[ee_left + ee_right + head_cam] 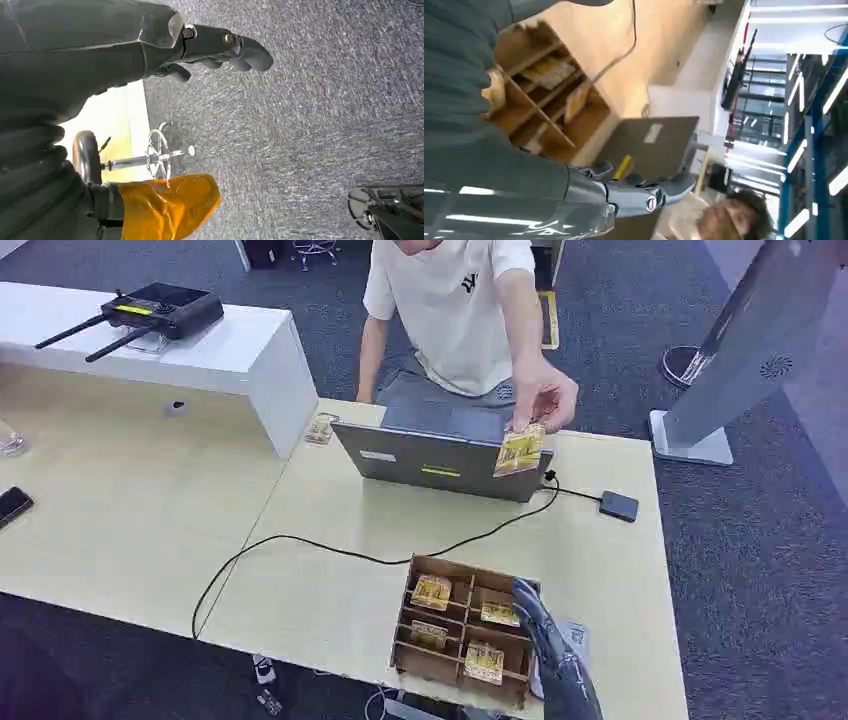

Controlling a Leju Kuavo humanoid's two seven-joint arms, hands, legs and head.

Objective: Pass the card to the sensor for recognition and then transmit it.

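My right hand (545,635) hovers over the right side of the wooden box (405,650) at the near edge of the tabletop (330,590), its fingers (644,192) stretched out, a little apart and holding nothing; my left hand (220,50) hangs over the carpet (325,125), fingers loosely curled and empty. The card (520,450) is not with me — a person's hand (545,395) pinches it over the top edge of the laptop (440,455), while more cards (432,592) lie in the box's compartments. The risk I see: if I reach for the offered card, my arm must pass over the black cable (330,550) and near the laptop lid, and a poor line could snag one or knock the other; closing late could drop the card behind the screen. I also judge the small dark reader (619,506) light enough to slide if nudged. The head view gives the whole layout and the held card; my right wrist view shows the box dividers close up and the laptop's back, and my left wrist view shows a chair base (160,160).
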